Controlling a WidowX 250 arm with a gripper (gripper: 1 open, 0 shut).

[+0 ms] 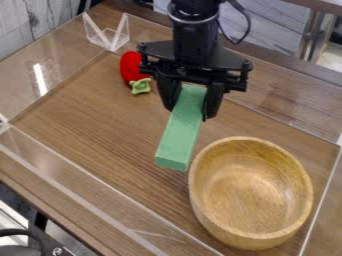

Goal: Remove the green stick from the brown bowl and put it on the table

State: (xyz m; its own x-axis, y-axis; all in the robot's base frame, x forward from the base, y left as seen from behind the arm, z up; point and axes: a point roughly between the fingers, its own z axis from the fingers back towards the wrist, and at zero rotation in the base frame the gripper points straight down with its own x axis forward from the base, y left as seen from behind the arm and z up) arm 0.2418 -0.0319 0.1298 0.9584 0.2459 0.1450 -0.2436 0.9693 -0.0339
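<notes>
Nearest lies one brown bowl point(251, 193), then one green stick point(185, 130) hanging tilted just left of its rim above the table point(80, 120), its top clamped between the fingers of one gripper point(197, 93), with one red strawberry toy point(132, 66) beyond.

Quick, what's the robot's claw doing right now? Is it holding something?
Tool: closed on the green stick, which hangs tilted beside the bowl.
</notes>
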